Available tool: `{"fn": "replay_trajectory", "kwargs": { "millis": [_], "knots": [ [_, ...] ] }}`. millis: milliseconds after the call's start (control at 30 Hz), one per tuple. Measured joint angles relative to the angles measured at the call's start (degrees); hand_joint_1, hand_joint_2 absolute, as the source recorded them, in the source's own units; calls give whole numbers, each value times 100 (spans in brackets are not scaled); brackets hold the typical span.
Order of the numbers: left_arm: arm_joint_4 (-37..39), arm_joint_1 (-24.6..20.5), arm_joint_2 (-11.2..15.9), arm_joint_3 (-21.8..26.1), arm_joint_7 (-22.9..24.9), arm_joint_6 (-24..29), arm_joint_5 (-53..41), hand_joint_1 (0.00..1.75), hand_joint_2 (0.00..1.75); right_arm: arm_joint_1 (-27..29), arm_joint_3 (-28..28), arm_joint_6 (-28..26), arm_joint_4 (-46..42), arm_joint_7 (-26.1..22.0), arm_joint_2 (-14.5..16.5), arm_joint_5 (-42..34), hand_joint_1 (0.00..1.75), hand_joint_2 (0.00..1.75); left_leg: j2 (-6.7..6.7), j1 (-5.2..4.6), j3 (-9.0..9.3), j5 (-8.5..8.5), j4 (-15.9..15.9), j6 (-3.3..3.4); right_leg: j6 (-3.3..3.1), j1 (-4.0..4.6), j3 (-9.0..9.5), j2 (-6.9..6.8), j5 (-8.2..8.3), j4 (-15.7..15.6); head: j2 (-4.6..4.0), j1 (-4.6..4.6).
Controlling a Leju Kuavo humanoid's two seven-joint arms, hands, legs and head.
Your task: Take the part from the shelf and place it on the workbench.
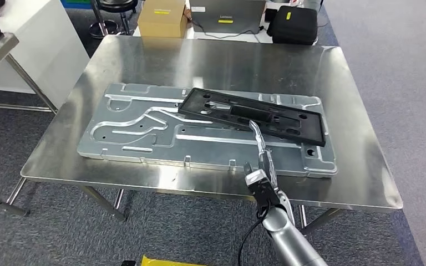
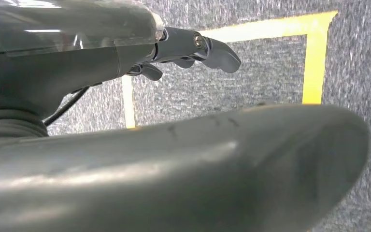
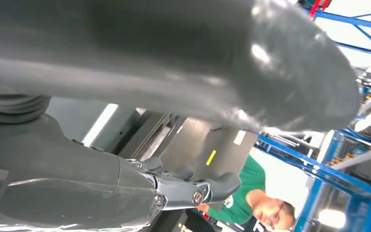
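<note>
The right hand (image 1: 262, 176) covers a strip of the black part (image 1: 253, 114) and of the plate (image 1: 144, 130) beneath it. Contact between its fingertips and the part cannot be told. The box (image 1: 162, 16) and laptop (image 1: 228, 14) beyond the desk (image 1: 211, 58) are cut by the top edge. The thumb (image 2: 183, 164) in the left wrist view is blurred.

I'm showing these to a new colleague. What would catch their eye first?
The black part lies slanted across a big machined metal plate in the middle of the steel workbench. The right hand reaches in from the near edge, fingertips at the part's near rim. A cardboard box sits beyond the far edge.
</note>
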Motion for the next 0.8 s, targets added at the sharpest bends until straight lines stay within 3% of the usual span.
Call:
{"fn": "replay_trajectory", "kwargs": {
  "millis": [100,133,200,267,300,333,433,467,500,600,633,667,733,767,800],
  "knots": [
    [1,9,-1,1,10,-13,-28,0,0,326,63,-62,-280,9,-16,51,0,0,-8,13,-39,10,14,-102,-90,5,-54,-17,134,-32,0,1],
    [1,12,-2,1,21,-16,-34,0,0,401,79,-73,-349,14,-16,60,0,0,-12,21,-94,-129,127,-136,-133,-12,-101,-27,196,-51,0,-10],
    [1,8,-3,1,45,-20,-47,0,0,514,96,-98,-463,22,-15,68,0,0,-13,53,-277,-658,676,-191,-189,-30,-233,-44,320,-67,0,-40],
    [1,4,-3,1,60,-26,-68,0,0,647,95,-114,-556,39,-17,73,0,0,-12,73,-387,-1122,1338,-224,-195,-20,-373,-53,421,-58,0,-57],
    [1,2,-3,1,65,-30,-77,0,0,714,94,-108,-598,57,-19,74,0,0,-12,76,-330,-1211,1469,-231,-189,-17,-449,-59,474,-49,0,-57],
    [1,-1,-3,1,69,-33,-83,0,0,773,91,-91,-644,75,-19,74,0,0,-11,76,-162,-1195,1380,-231,-181,-16,-529,-62,526,-35,0,-57],
    [1,-40,-3,1,75,-37,-86,0,0,882,43,1,-797,120,-14,91,0,0,-12,63,690,-935,285,-184,-127,-12,-720,-62,669,21,0,-57],
    [1,-60,-3,1,76,-37,-86,0,0,906,13,30,-843,129,-11,103,0,0,-16,48,851,-885,27,-149,-96,-9,-754,-65,717,29,0,-53],
    [1,-74,-3,0,77,-37,-86,0,0,929,-16,56,-875,142,-4,114,0,0,-21,30,907,-859,-95,-107,-61,-10,-772,-69,767,26,0,-50],
    [3,-65,-8,1,83,-37,-91,0,0,1000,-90,101,-906,205,13,115,0,0,-14,15,826,-690,-118,14,42,-27,-804,-59,877,-22,0,-43],
    [3,-64,-10,1,87,-37,-93,0,0,1025,-126,110,-906,234,16,97,0,0,-3,24,781,-616,-132,55,71,-34,-850,-48,770,44,0,-40],
    [4,-66,-12,1,92,-37,-95,0,0,1046,-172,131,-903,268,17,64,0,0,10,35,720,-536,-146,93,96,-41,-931,-36,546,227,0,-39],
    [3,-72,-11,1,96,-37,-94,0,0,1073,-269,201,-879,361,20,-34,0,0,21,29,557,-400,-146,137,134,-61,-1133,-26,-74,916,0,-37],
    [3,-70,-10,1,96,-37,-92,0,0,1084,-320,246,-850,405,21,-89,0,0,22,23,467,-333,-142,139,147,-67,-1199,-26,-281,1285,0,-38],
    [3,-66,-10,1,96,-37,-90,0,0,1098,-369,283,-809,446,25,-136,0,0,22,18,375,-268,-138,134,155,-72,-1200,-25,-353,1537,0,-38]
  ]
}}
